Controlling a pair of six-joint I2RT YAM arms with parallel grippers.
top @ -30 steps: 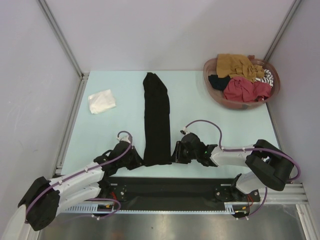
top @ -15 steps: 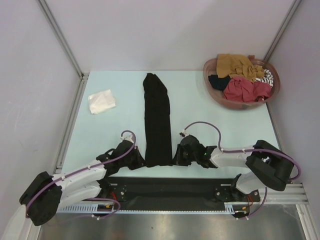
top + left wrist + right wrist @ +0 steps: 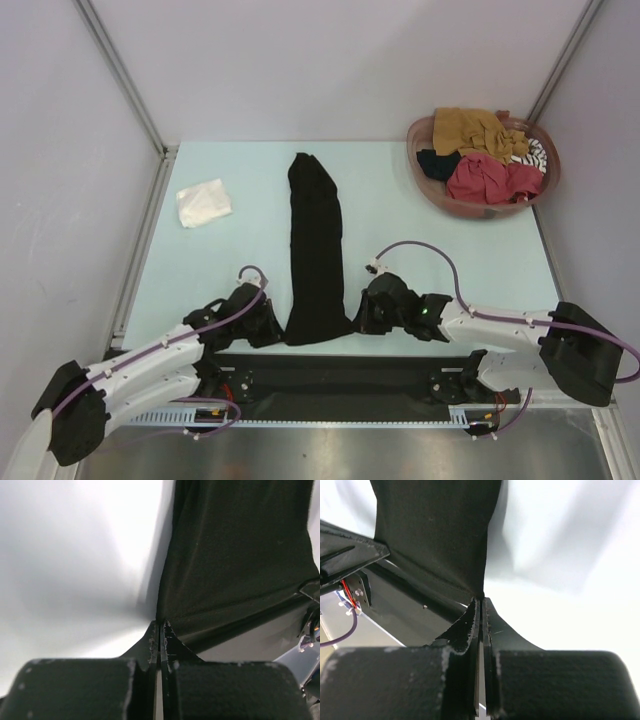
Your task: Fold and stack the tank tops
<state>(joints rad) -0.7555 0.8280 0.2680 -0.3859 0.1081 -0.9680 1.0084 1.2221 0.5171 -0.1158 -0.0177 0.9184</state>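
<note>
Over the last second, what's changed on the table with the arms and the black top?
Both grippers closed: the left gripper and right gripper now pinch the near corners of the black tank top. They drew it slightly toward the near edge, and its near end flared wider. The white tank top and the basket stayed put.

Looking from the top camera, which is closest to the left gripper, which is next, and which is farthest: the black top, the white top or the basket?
1. The black top: its near corner is pinched in the left gripper.
2. The white top: farther back, on the left.
3. The basket: in the back right corner, farthest.
</note>
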